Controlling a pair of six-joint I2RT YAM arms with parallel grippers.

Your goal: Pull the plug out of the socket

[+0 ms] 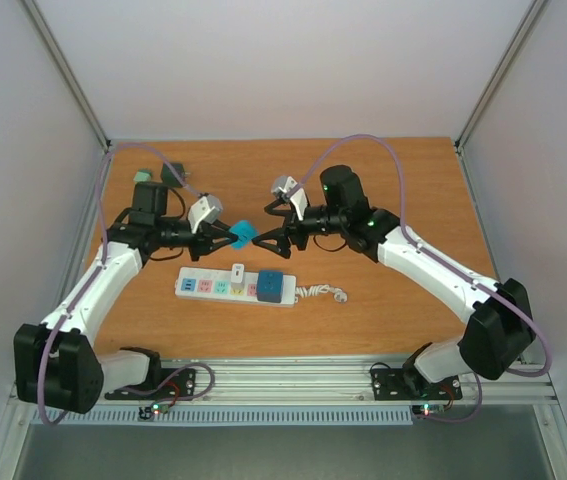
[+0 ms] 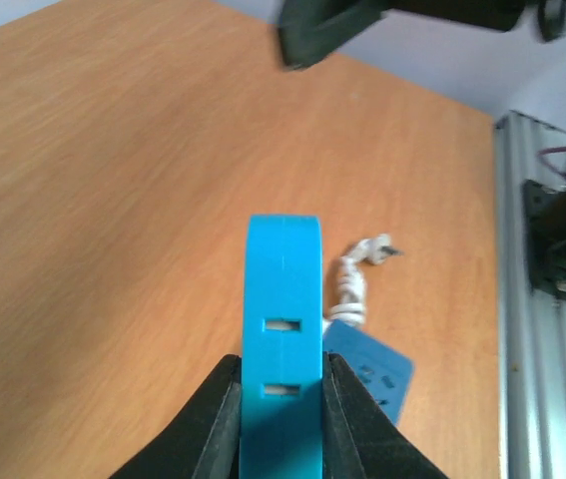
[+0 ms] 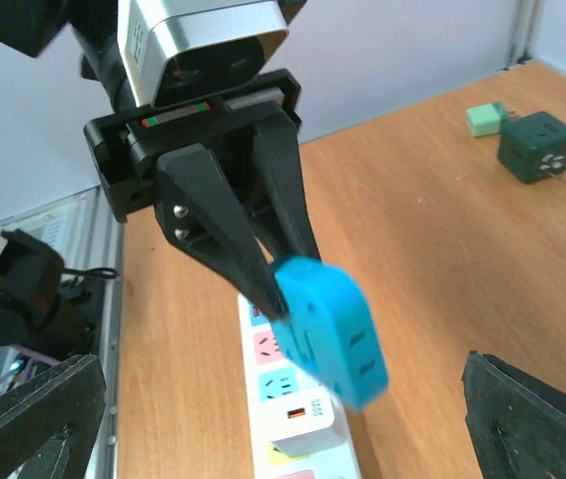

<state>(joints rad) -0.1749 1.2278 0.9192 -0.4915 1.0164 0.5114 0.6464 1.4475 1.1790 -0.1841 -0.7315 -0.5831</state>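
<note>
Left tool (image 1: 228,237) grips the blue plug (image 1: 244,233) above the socket (image 1: 203,287), right tool (image 1: 266,243) wide.

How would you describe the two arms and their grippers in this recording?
Both arms have white links with black joints; lilac cables loop along the left arm and right arm. The left gripper and right gripper are black.

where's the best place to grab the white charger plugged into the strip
Probably from straight above, pinching the upper body of the white charger across two opposite sides. It stands upright out of the power strip, so its top is free and the pull goes upward.
</note>
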